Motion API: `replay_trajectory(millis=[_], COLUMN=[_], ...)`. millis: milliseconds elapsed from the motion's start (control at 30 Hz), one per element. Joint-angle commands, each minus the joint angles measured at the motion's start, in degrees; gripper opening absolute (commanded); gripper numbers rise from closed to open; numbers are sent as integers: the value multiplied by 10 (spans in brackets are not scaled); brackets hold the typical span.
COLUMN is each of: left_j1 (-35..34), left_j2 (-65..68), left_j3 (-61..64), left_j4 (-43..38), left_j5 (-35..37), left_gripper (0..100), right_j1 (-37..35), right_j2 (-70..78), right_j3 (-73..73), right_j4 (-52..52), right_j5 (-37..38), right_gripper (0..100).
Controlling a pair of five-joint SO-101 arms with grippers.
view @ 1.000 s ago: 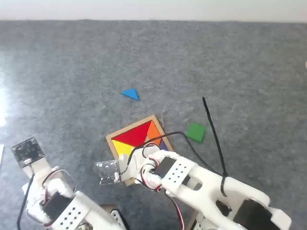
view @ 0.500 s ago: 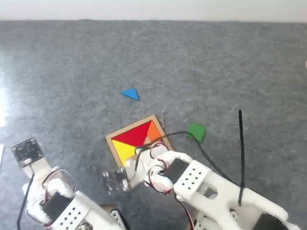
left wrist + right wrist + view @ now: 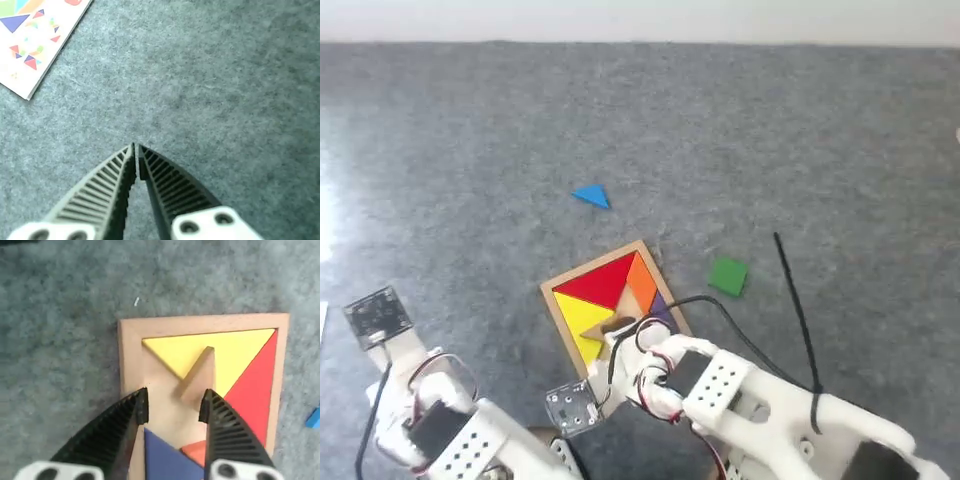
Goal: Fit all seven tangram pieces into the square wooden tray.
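Near the counter's front edge the left gripper [image 3: 136, 147] hangs pressed together over the grey counter. The right gripper [image 3: 172, 405] hovers spread over the near part of the tray [image 3: 129, 355], with a tan piece [image 3: 198, 376] at its opening that seems to lie askew against the yellow triangle [image 3: 240, 355]. To seat it well, I judge the gripper should pinch its edges, turn it to match the bare gap and lower it flat without nudging the red triangle [image 3: 257, 390]. Farther off, the green square [image 3: 727, 276] lies near the tray and the blue triangle [image 3: 591, 196] well beyond it.
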Motion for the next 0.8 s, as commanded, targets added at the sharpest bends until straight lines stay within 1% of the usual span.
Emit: replay_trajectory(millis=[0, 133, 233, 500, 767], left_j1=[-3, -3, -3, -3, -3], left_j2=[-11, -11, -11, -11, -11], left_j3=[-12, -12, -12, -12, -12], left_j4=[4, 4, 4, 4, 4], left_j5=[-4, -4, -4, -4, -4], left_gripper=[14, 14, 14, 14, 14], right_j1=[8, 25, 31, 28, 29], right_j2=[22, 16, 17, 22, 70], right_j3=[-4, -4, -4, -1, -25], right_j4=[-51, -57, -57, -51, -51], right_j5=[4, 25, 28, 28, 29], right_gripper=[187, 187, 187, 187, 186])
